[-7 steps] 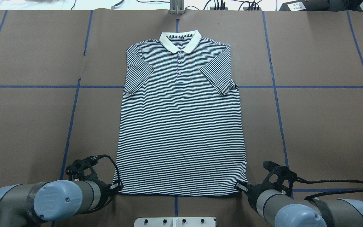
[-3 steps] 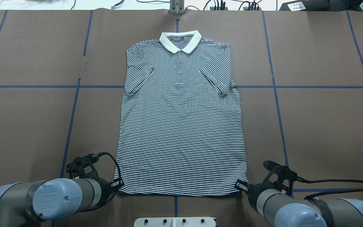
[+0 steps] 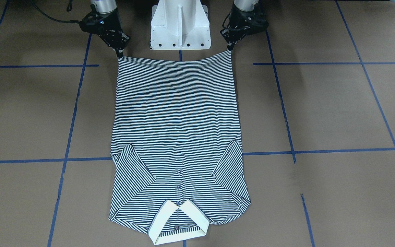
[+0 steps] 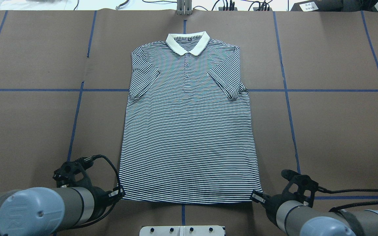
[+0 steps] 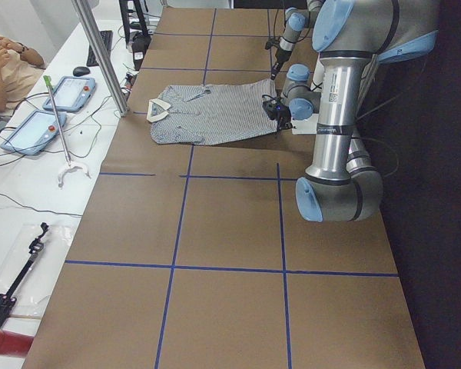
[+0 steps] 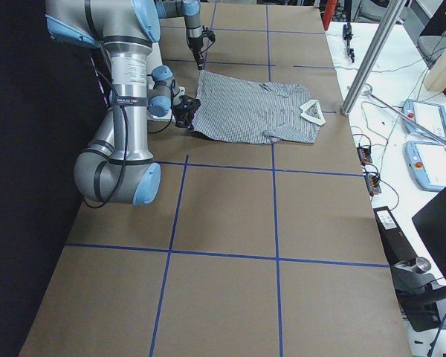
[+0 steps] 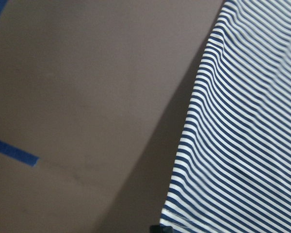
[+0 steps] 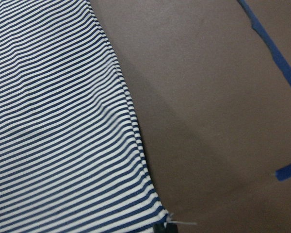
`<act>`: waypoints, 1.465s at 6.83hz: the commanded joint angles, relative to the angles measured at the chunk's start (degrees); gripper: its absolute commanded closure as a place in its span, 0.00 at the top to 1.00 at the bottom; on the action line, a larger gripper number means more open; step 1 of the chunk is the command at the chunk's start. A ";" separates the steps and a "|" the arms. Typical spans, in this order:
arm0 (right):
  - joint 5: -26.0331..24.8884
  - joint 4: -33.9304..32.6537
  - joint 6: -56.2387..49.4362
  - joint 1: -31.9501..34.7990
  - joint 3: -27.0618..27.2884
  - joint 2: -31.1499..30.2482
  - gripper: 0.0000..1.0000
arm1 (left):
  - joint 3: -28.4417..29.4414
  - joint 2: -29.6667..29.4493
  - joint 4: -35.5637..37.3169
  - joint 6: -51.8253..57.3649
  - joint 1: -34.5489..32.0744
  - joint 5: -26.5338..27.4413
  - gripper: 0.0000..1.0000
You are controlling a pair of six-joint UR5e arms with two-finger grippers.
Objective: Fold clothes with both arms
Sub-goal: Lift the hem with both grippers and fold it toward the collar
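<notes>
While each tool pinches a corner of the hem (image 4: pixel 189 199), the step in hand looks to be the lengthwise fold, which carries that hem over toward the collar (image 4: pixel 188 42). The shirt (image 4: pixel 189 131) lies flat and face up in the middle of the bench (image 4: pixel 340 131). Its collar points to the far edge and its hem sits close to the near edge by the robot. Both sleeves are tucked in over the chest.

The left tool (image 4: pixel 120 193) is at one hem corner and the right tool (image 4: pixel 254 196) at the other. The fingertips are small in every view, but the front view shows the corners drawn up to them with the hem stretched between. I judge both tools to be clenched on the cloth.

To do this well, the two arms should rise together and level, just enough for the cloth to clear itself. They should then travel straight toward the far edge at one pace. The hem should be taut but not stretched wide, since thin knit may slip from a small pinch. If one corner leads, the fold will skew. The hem should land square across the shoulders, short of the collar, without dragging the tucked sleeves loose.
</notes>
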 commanded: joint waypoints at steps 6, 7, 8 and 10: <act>13.01 -0.29 -21.89 23.50 -7.69 16.33 0.00 | 12.05 -16.14 5.06 12.85 -20.04 -0.01 0.00; 14.12 -0.29 -28.03 28.45 -14.83 20.66 0.00 | 19.79 -16.35 -4.02 17.27 -24.80 -0.02 0.00; 14.13 0.06 -33.84 32.94 -21.34 24.36 0.00 | 29.27 -17.22 -14.12 18.44 -28.50 -0.02 0.00; 14.22 0.42 -40.99 39.29 -34.79 31.57 0.00 | 40.48 -22.04 -18.34 24.76 -34.14 -0.02 0.00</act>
